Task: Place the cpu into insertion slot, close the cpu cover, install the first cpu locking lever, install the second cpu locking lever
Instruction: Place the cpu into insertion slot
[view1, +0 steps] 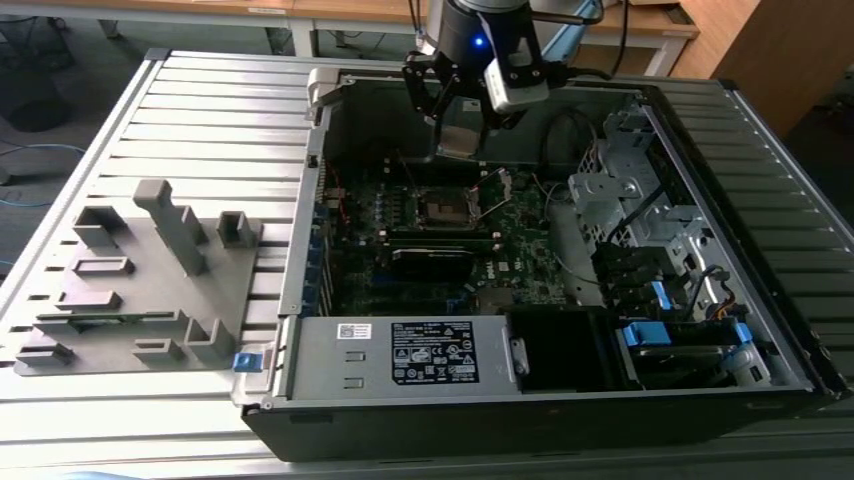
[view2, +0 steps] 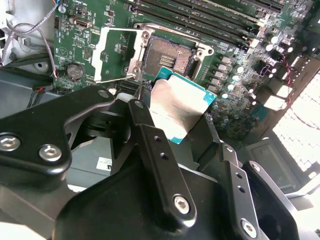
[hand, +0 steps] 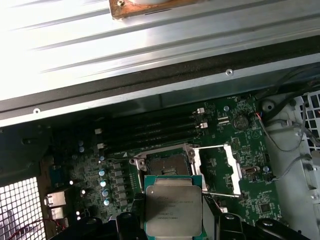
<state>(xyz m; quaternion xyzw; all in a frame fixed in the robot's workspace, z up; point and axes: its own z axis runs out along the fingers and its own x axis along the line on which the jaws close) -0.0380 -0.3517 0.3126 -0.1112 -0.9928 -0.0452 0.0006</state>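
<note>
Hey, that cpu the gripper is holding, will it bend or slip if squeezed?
The cpu looks like a flat plate with a metal top, so probably stiff, not floppy. The gripper pinches it by its thin edges, and that smooth metal may be slippery, so it could tilt or slide. Small and thin, it is likely light.

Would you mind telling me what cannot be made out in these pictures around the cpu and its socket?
- Underside of the cpu: faces away in both wrist views.
- The cpu's gripped edges, second wrist view: covered by the end effector.
- Individual socket contacts: too small in every view.
- The motherboard beneath the end effector, second wrist view: hidden by its black body.
</note>
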